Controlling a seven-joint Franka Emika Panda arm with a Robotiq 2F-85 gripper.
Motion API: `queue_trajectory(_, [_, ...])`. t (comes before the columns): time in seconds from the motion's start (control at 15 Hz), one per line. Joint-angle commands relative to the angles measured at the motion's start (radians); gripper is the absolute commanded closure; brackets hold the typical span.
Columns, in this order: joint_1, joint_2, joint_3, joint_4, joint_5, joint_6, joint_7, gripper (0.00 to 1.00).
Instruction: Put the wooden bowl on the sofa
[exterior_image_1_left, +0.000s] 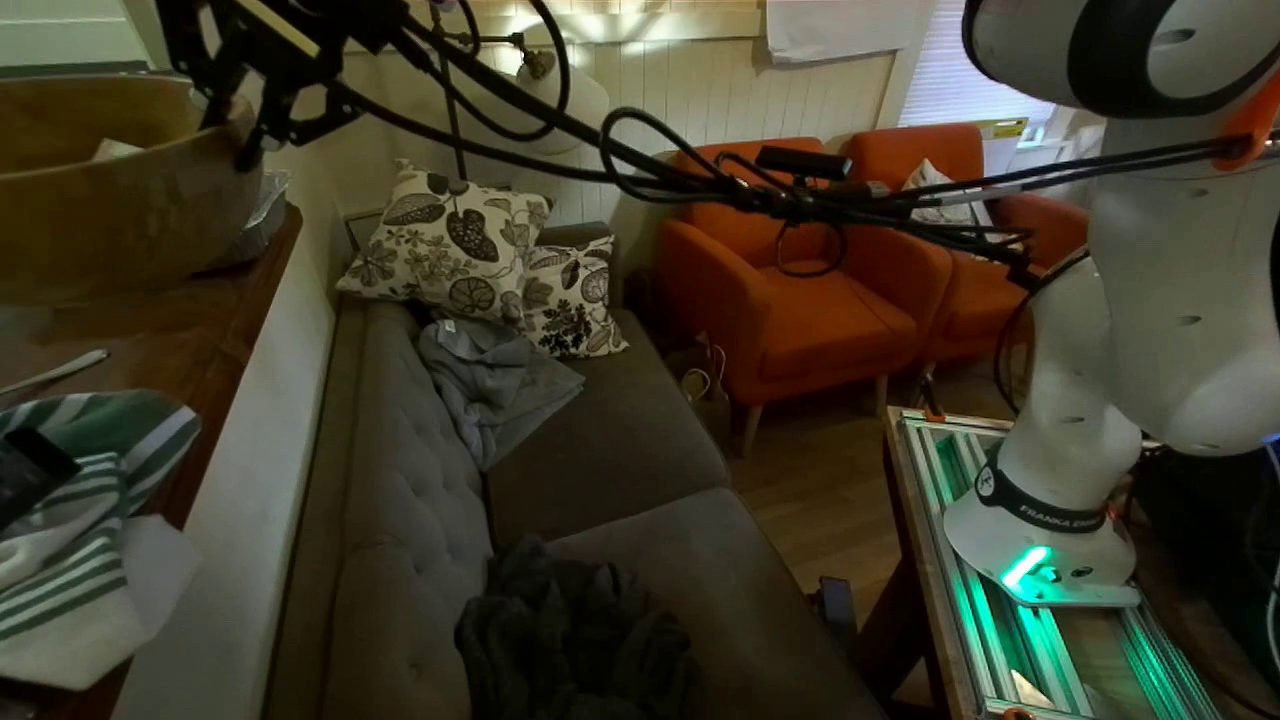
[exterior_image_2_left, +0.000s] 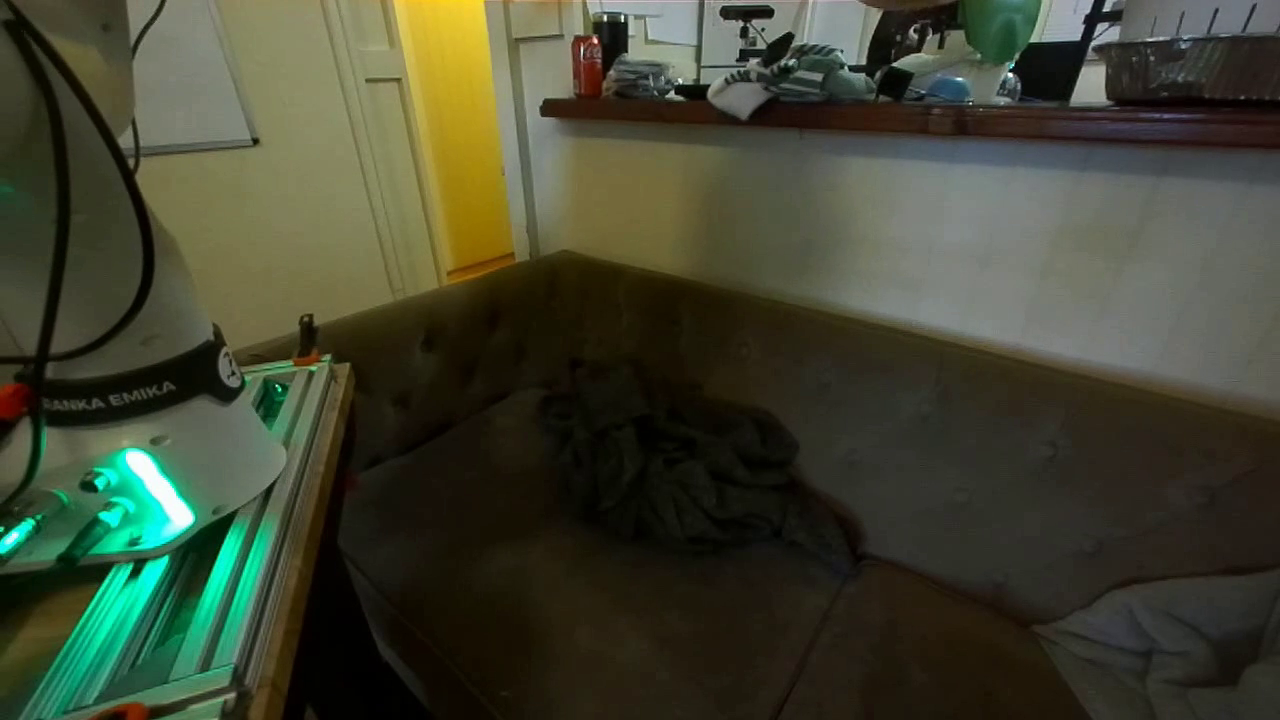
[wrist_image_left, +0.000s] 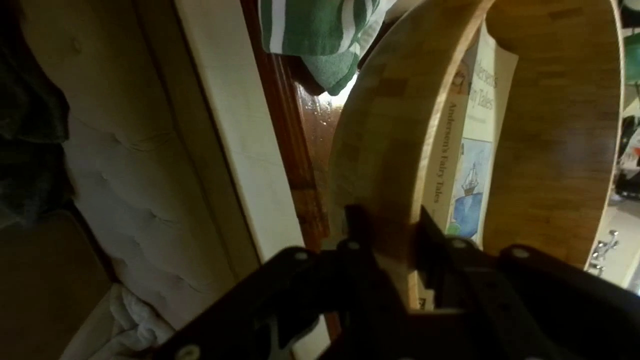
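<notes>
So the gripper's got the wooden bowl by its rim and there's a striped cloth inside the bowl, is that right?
Not quite: what shows inside the wooden bowl is a book, Andersen's Fairy Tales, as the wrist view makes clear. The striped cloth lies outside the bowl. The rest stands: the gripper has the bowl by its rim.

Two orange armchairs (exterior_image_1_left: 825, 315) stand side by side. In an exterior view, a red can (exterior_image_2_left: 588, 66), a striped cloth (exterior_image_2_left: 815, 72) and a foil tray (exterior_image_2_left: 1190, 72) sit along a ledge (exterior_image_2_left: 1000, 121).
</notes>
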Motion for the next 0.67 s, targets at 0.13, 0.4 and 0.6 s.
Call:
queue_trajectory(0.13, [0.096, -0.225, -0.066, -0.359, -0.174, 0.19, 0.374, 0.94])
queue_trajectory(0.4, [0.179, -0.359, -0.143, -0.582, -0.312, 0.194, 0.649, 0.94])
queue_trajectory(0.6, [0.104, -0.47, -0.066, -0.746, -0.417, 0.141, 0.855, 0.94])
